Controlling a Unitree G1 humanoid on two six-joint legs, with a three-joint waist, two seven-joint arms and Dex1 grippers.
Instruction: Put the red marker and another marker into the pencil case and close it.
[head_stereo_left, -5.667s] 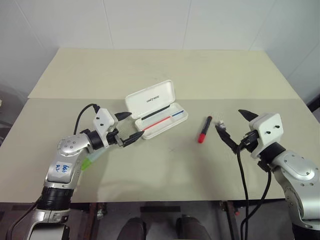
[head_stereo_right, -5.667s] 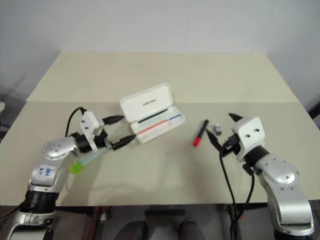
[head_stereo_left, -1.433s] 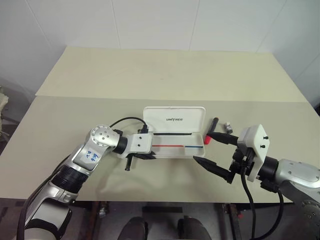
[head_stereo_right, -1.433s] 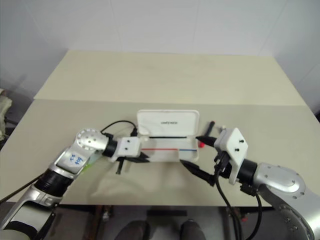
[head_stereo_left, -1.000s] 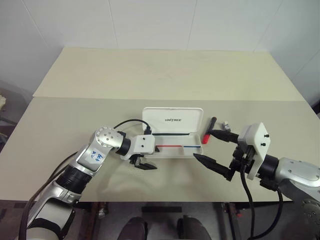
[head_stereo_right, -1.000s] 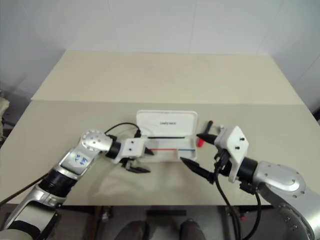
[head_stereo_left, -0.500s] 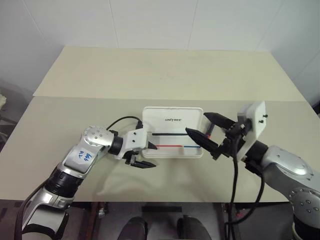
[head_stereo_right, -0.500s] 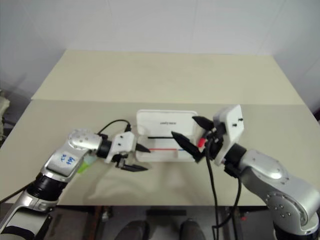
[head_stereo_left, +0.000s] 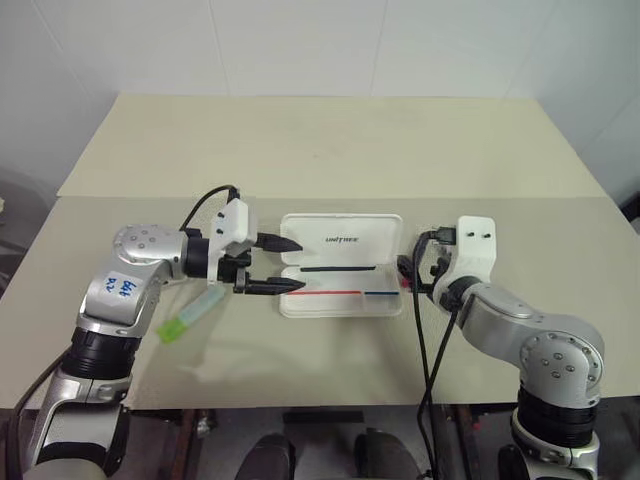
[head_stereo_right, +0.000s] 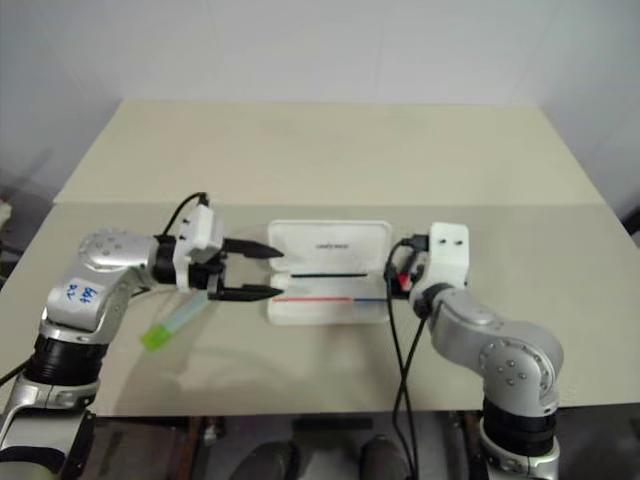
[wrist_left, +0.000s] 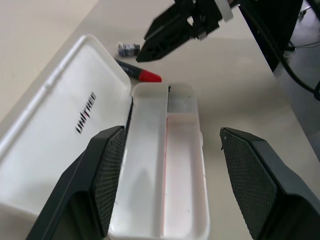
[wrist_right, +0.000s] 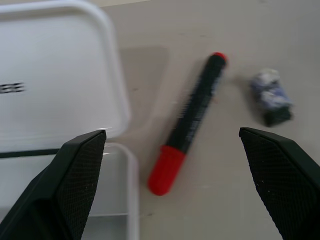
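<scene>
Left eye view gives you the white hard plastic pencil case with rounded corners (head_stereo_left: 341, 278) lying open in the middle of the beige table (head_stereo_left: 320, 150), its lid turned back away from the robot and showing small dark lettering. Your left pincer (head_stereo_left: 290, 265) hangs at the left end of the case. Its two black fingers are spread apart, one over the lid edge and one over the tray edge, and they hold nothing. In the left wrist view you look between these fingers along the whole tray, and the tray has no marker in it.

The stubby lime-green translucent marker (head_stereo_left: 188, 318) lies on the table nearer to you than your left pincer, near the forearm of this arm, well apart from the case.

Your right pincer (wrist_right: 187, 137) is at the right end of the case. In the right wrist view its fingers stand wide open, with nothing gripped. Between them lies the short thick marker with a black barrel and a bright red end (wrist_right: 189, 125), flat on the table just beside the right end of the case, red end toward the wrist camera. One small dark and pale object (wrist_right: 270, 102) lies near it, on the side away from the case; what it is you cannot tell.
</scene>
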